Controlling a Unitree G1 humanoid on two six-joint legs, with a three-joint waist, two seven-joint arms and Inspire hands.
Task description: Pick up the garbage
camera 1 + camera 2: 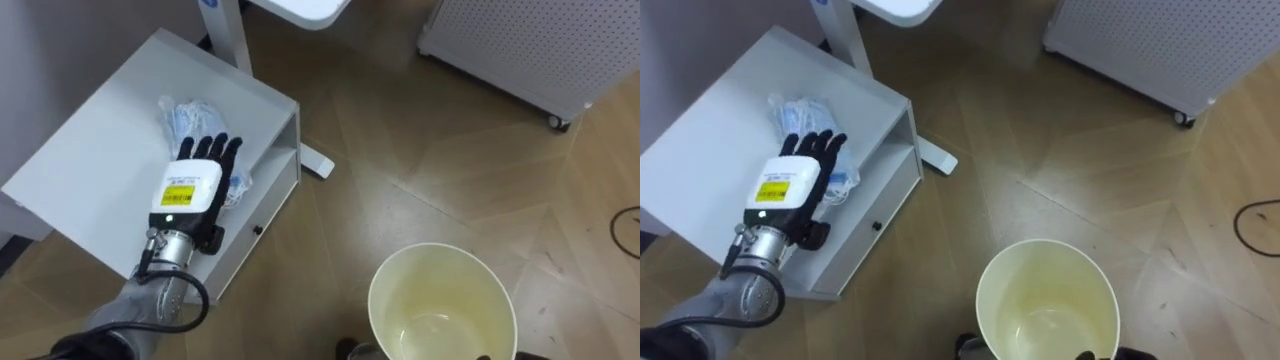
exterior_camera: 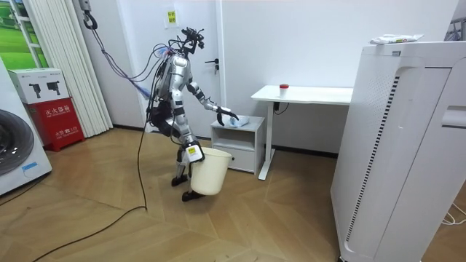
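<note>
Left hand (image 1: 190, 187) over white cabinet (image 1: 95, 165), fingers straight and spread, tips held above garbage (image 1: 180, 112): crumpled clear plastic at hand's twelve o'clock. Likely light, soft, slippery; pinch bunched middle. Bin (image 1: 440, 290) at five o'clock, right hand (image 2: 192, 152) at rim, gripping it.

You'll find the garbage (image 1: 186, 113), a crumpled clear-and-blue plastic wrapper, lying on the white cabinet (image 1: 90, 170), its near end under the left hand's (image 1: 190, 185) straight fingers (image 1: 218, 148).
</note>
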